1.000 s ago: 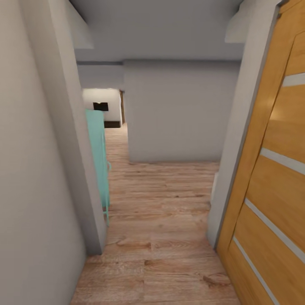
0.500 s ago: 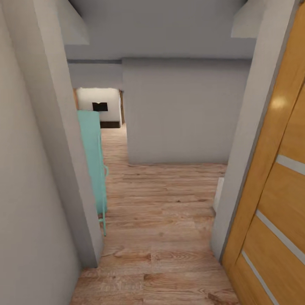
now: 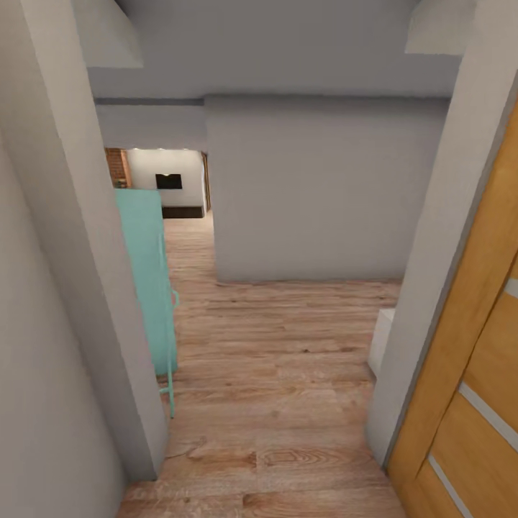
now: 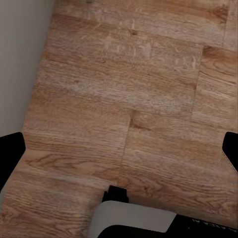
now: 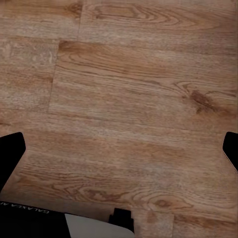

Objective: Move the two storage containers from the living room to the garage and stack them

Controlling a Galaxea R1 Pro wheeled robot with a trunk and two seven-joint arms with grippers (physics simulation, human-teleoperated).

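Wood-plank hallway floor (image 3: 280, 374); turquoise furniture (image 3: 147, 280) half-hidden behind wall (image 3: 79, 288).

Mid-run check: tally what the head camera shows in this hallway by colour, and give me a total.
Teal: 1, a standing panel at the left wall.
Orange wood: 1, a door at the right.
White: 1, a low box beside the right wall.
Orange-red bins: 0.
Total: 3.

Soft, even light with faint shadows; the far room (image 3: 171, 173) glows brightest; walls lean at frame edges.
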